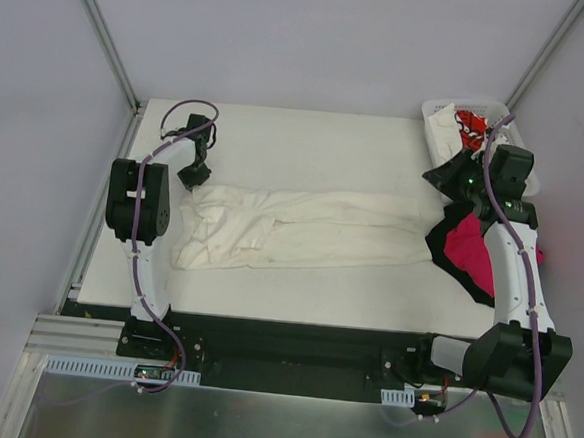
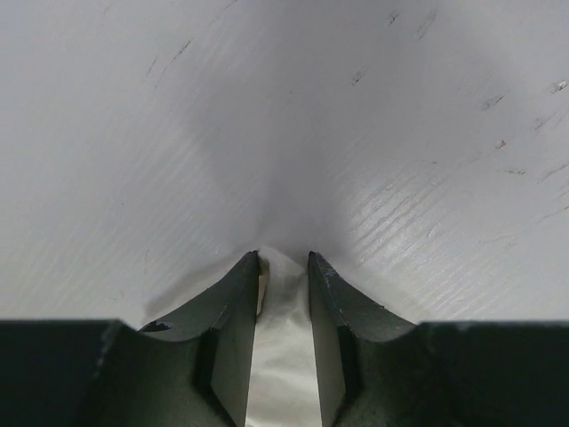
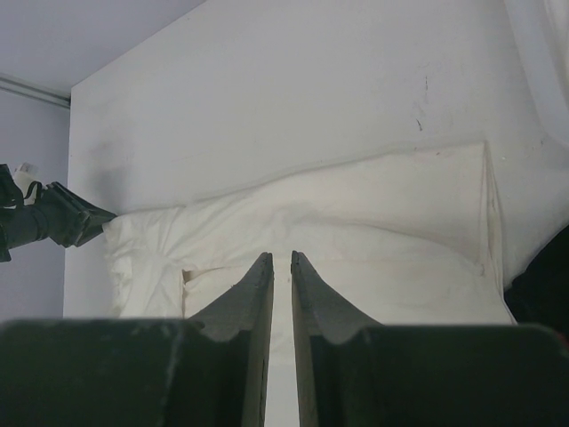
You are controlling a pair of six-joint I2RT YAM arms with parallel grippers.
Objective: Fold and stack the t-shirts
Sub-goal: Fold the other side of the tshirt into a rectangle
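My left pincer [image 2: 284, 258] pinches the far-left corner of the shirt [image 1: 301, 230] spread across the tabletop [image 1: 307, 145], probably to fold it over, while my right pincer [image 3: 282, 258], nearly closed at its right end, may hold cloth, though I cannot tell.

No legible text or labels, red print on white t-shirt [image 1: 469, 123] unreadable

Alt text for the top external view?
A cream t-shirt lies spread across the white table, the left gripper at its left end. The right arm reaches over a black t-shirt and a magenta-pink t-shirt at the right edge, beside a white basket.
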